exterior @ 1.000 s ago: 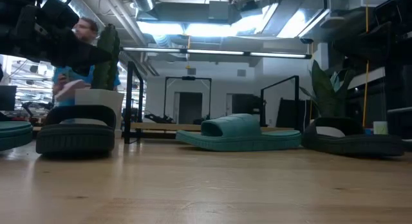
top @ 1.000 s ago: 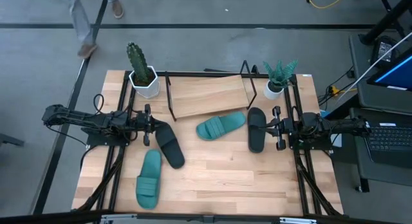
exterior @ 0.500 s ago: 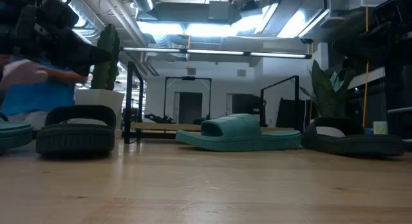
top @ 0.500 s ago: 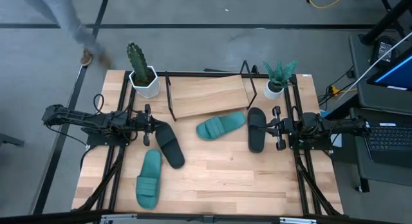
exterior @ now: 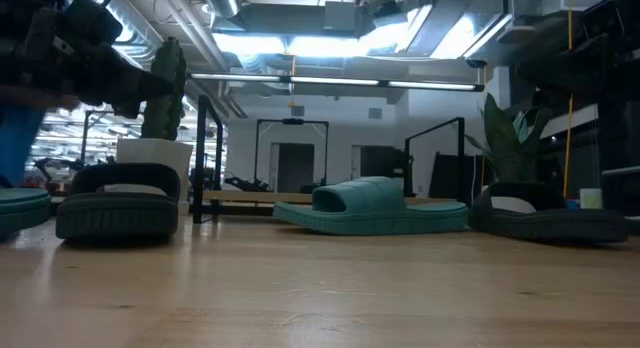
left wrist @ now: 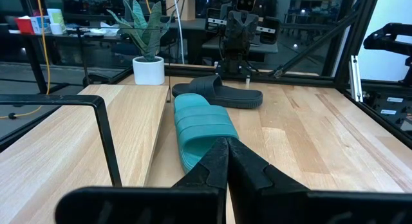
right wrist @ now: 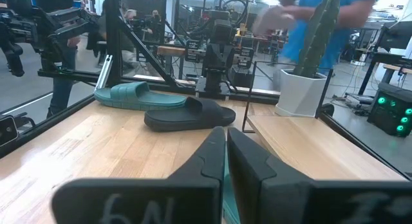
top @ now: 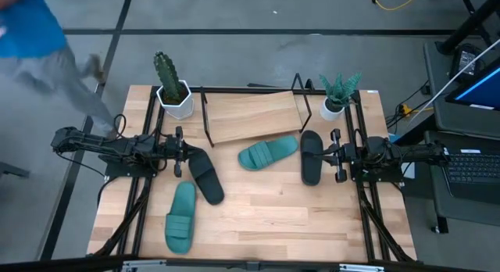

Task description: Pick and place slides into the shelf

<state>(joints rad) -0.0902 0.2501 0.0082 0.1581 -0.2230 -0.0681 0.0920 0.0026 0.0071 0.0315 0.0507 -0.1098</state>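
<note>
The shelf [top: 251, 116], a slanted light-wood board in a black wire frame, sits at the table's far edge. Several slides lie sole-down on the table. One black slide [top: 205, 175] is just right of my left gripper [top: 182, 152], and a teal slide [top: 180, 218] lies nearer. Another teal slide [top: 267, 153] lies in front of the shelf. The second black slide [top: 310, 156] is just left of my right gripper [top: 337, 156]. Both grippers are shut and hold nothing; their fingers [left wrist: 226, 161] [right wrist: 225, 150] meet in the wrist views.
A cactus in a white pot [top: 172, 91] stands at the shelf's left end and a leafy plant in a white pot [top: 336, 96] at its right. Black rails [top: 148, 186] [top: 367, 202] run along both table sides. A person [top: 47, 45] walks beyond the far left corner.
Neither arm nor any slide has moved. The person beyond the table's far left corner has walked along the floor from near the far edge toward the left side.
</note>
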